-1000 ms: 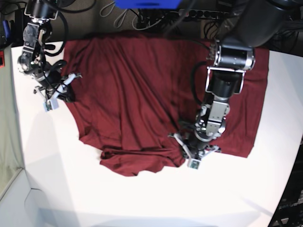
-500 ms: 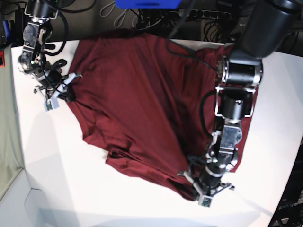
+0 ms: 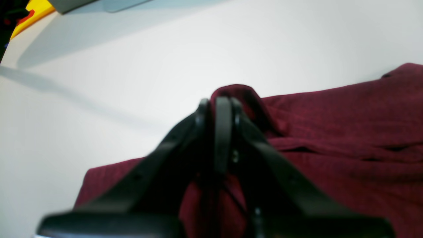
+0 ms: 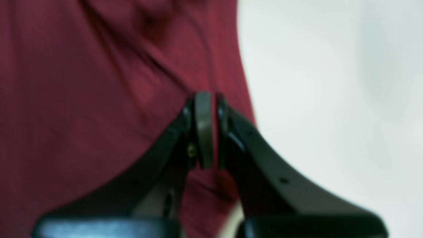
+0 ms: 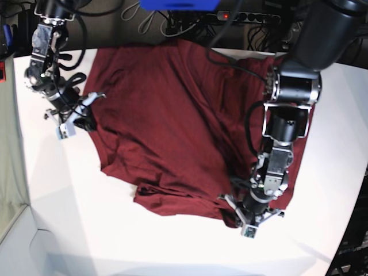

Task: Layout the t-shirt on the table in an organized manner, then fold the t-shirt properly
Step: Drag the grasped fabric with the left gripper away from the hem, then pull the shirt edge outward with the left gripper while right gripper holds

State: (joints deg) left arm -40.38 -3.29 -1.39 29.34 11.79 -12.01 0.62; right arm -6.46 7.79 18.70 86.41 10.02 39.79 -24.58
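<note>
The dark maroon t-shirt (image 5: 167, 115) lies spread and wrinkled across the white table (image 5: 86, 230), with a bunched fold along its near hem. My left gripper (image 5: 246, 221) is at the shirt's near right corner. In the left wrist view it (image 3: 219, 102) is shut, with a hump of shirt fabric (image 3: 347, 132) pinched at its tips. My right gripper (image 5: 77, 119) is at the shirt's left edge. In the right wrist view it (image 4: 206, 99) is shut on the fabric edge (image 4: 82, 99), beside bare table (image 4: 330, 99).
Cables and a power strip (image 5: 253, 17) run behind the table's back edge, under a blue object (image 5: 178, 4). The table's dark curved edge (image 5: 351, 230) is at the near right. A yellow object (image 3: 29, 11) shows at the far corner in the left wrist view.
My left gripper pulled the near right corner toward the front, then eased back a little. My right gripper shifted slightly rightward with the left edge. The shirt has stretched toward the near right.
</note>
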